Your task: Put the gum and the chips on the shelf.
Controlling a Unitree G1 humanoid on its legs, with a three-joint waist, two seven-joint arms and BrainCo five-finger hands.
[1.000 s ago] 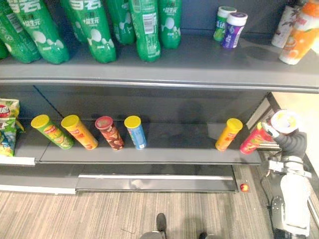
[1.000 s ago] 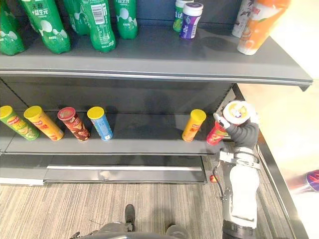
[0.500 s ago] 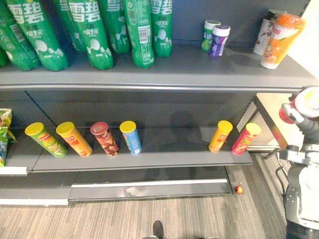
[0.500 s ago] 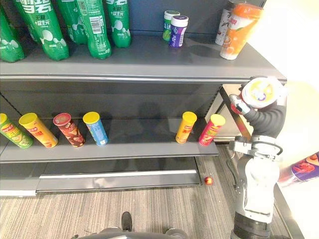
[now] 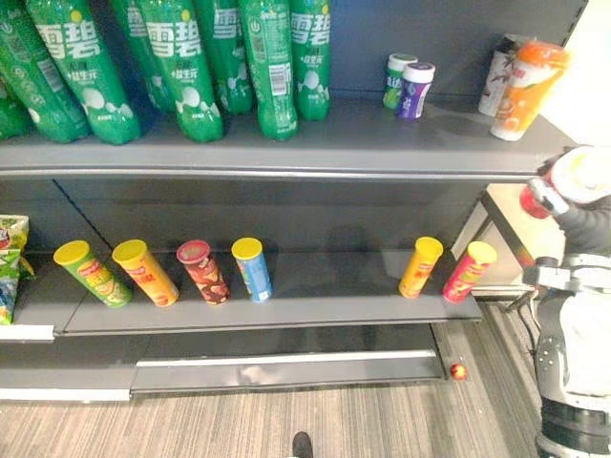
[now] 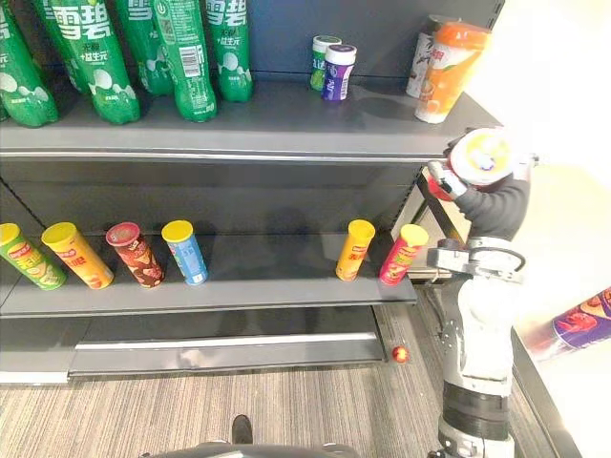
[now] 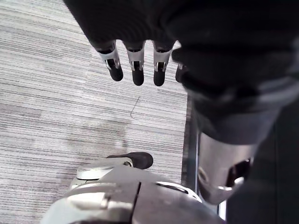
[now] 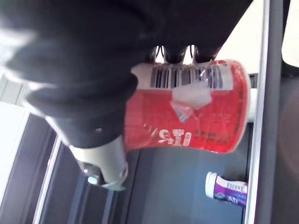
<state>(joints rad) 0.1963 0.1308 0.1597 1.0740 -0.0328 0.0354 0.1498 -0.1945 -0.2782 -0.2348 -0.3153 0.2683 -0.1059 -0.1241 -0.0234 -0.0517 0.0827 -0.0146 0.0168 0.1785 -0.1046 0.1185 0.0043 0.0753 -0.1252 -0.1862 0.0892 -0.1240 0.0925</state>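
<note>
**Inspector:** Right hand, condition?

**Robot:** My right hand (image 6: 494, 202) is closed round the gum (image 6: 482, 156), a red jar with a white lid. The jar is off every surface.

**Inspector:** What does each camera add?

**Robot:** The head views show the lid turned up toward the camera. They also place my hand just past the right end of the upper shelf (image 6: 286, 119). My right wrist view shows the jar's side instead, with the red label and the barcode strip. There my fingers (image 8: 175, 55) curl over its far edge. Beyond the jar that view also picks up a purple bottle (image 8: 228, 189) on the shelf.

**Inspector:** Task items, relative to the hand?

**Robot:** The gum lies across my palm, lid end up. The chips (image 6: 404, 254), a red can with a yellow lid, lean on the lower shelf (image 6: 267, 279). They are below my hand, on its shelf side, just beside a yellow can (image 6: 354, 249). An orange bottle (image 6: 447, 72) stands near, above my hand, on the upper shelf.

**Inspector:** Arm pose?

**Robot:** My right forearm is upright and the hand is about level with the upper shelf's front edge. My left hand (image 7: 136, 70) hangs over striped floor, fingers straight, holding nothing.
</note>
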